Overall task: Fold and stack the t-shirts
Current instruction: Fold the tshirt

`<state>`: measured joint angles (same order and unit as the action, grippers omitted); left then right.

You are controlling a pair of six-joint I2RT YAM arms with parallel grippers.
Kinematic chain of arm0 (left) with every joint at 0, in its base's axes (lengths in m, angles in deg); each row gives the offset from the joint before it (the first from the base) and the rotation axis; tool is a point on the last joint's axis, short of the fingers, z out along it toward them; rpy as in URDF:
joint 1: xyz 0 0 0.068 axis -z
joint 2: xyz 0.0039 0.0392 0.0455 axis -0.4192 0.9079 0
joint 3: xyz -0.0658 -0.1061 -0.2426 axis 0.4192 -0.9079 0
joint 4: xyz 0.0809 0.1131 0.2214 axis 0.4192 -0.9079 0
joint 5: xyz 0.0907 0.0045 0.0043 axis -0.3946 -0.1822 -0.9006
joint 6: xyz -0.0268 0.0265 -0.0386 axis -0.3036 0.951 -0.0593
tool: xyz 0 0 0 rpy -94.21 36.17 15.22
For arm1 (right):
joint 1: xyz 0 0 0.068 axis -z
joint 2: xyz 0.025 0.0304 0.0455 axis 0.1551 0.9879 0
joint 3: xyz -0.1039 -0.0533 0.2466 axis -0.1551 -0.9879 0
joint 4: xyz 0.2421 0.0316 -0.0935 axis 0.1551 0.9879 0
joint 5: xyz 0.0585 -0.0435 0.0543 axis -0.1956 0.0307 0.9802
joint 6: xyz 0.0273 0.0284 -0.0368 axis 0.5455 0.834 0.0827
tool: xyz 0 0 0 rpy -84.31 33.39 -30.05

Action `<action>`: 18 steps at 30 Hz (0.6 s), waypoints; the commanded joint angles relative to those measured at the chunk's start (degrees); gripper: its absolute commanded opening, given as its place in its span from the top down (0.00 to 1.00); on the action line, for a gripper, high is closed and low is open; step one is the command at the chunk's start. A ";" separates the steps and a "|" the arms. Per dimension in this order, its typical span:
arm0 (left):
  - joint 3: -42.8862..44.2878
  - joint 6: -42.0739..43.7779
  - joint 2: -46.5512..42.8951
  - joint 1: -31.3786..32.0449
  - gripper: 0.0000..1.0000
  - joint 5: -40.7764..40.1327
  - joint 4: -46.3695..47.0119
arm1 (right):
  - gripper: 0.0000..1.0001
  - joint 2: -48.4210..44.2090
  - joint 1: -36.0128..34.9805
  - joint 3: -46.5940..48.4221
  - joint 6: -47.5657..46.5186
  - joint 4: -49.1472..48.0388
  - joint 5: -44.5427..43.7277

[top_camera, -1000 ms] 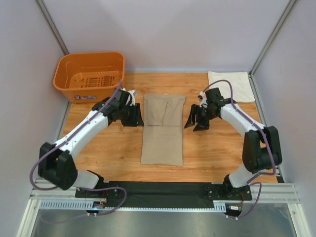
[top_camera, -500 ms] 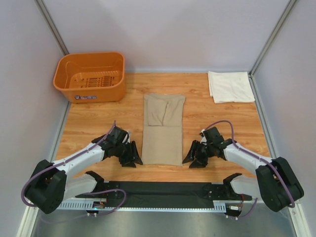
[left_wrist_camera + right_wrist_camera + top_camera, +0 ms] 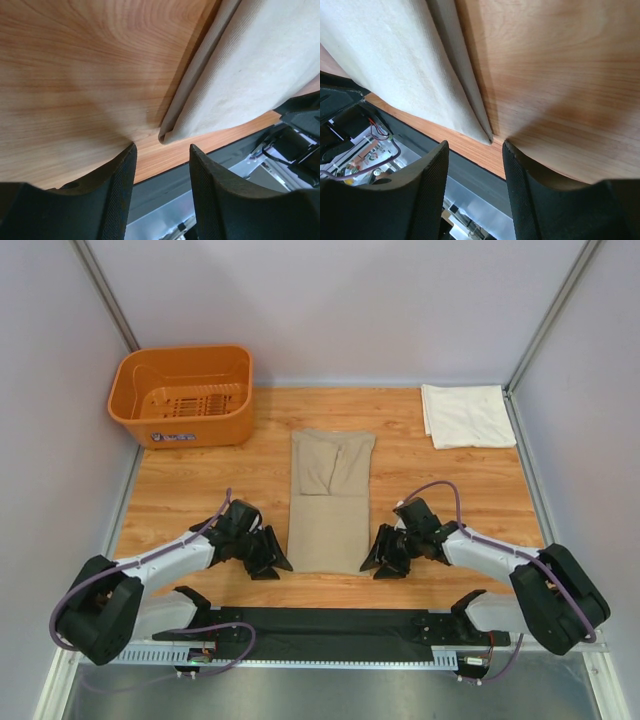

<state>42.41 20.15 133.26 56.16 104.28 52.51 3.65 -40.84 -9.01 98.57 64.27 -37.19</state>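
The tan-khaki t-shirt (image 3: 328,502) lies flat mid-table as a long narrow strip, sleeves folded in. My left gripper (image 3: 272,562) is open and empty at the shirt's near left corner (image 3: 167,134), a little short of it. My right gripper (image 3: 378,562) is open and empty at the near right corner (image 3: 485,134), close to the hem. The cream-white t-shirt (image 3: 465,415) lies folded at the far right corner of the table.
An orange plastic basket (image 3: 183,395) stands at the far left. The black base rail (image 3: 330,625) runs along the near table edge just behind both grippers. Grey walls close in both sides.
Both arms have swung from beside the shirt's upper half down to its near corners, then edged slightly inward towards the hem. The shirt has not moved.
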 commanded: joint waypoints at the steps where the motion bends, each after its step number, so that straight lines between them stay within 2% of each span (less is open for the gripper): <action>1: -1.03 -2.54 1.61 0.09 0.46 -1.65 0.99 | 0.50 -0.28 -1.30 0.78 0.07 1.55 -7.63; 18: -1.29 -5.27 7.06 0.09 0.52 -2.70 3.37 | 0.51 4.02 -1.74 2.62 -3.89 2.78 -10.89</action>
<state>42.48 14.84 138.30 56.16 107.37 57.60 5.95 -42.51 -6.04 97.78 64.69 -41.05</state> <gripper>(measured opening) 0.485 0.489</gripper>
